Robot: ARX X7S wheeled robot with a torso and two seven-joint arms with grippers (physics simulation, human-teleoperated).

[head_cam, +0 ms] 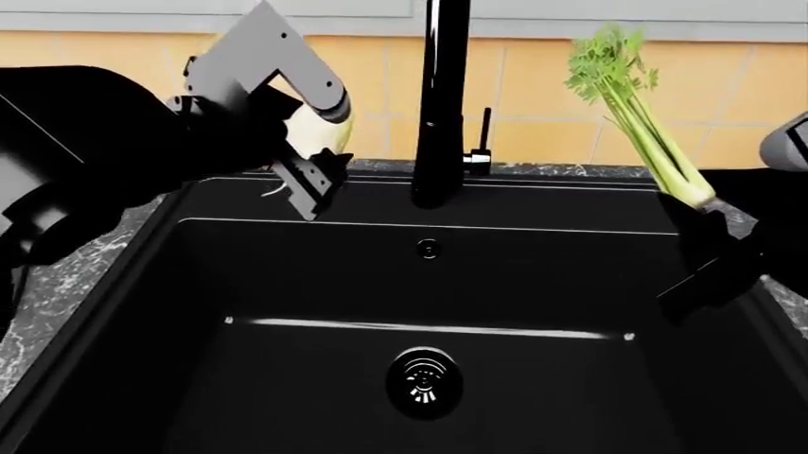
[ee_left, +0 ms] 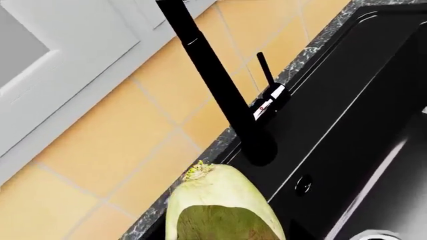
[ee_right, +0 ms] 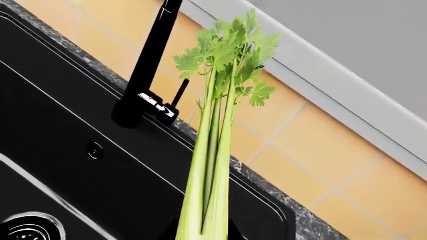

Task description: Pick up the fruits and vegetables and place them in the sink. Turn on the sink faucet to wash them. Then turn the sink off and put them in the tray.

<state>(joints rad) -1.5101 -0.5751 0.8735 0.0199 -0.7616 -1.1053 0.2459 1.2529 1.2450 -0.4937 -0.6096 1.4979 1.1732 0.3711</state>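
Note:
My left gripper (head_cam: 316, 172) is shut on the pale yellow-white bulb (head_cam: 331, 132), held above the sink's (head_cam: 189, 312) back left corner. In the left wrist view the bulb (ee_left: 223, 200) fills the near edge, close to the faucet (ee_left: 213, 75) and its thin lever (ee_left: 265, 70). My right gripper (head_cam: 702, 222) is shut on the base of the celery stalk (head_cam: 644, 123), upright with its leafy top up, over the sink's right rim. The celery (ee_right: 217, 150) hides that gripper's fingers in the right wrist view. The tray is out of view.
The black faucet (head_cam: 442, 95) stands at the back centre with its lever (head_cam: 485, 128) on its right. The basin has a round drain (head_cam: 423, 380) and an overflow hole (head_cam: 429, 249). Speckled counter (head_cam: 76, 274) borders it; an orange tiled wall (head_cam: 543, 85) rises behind.

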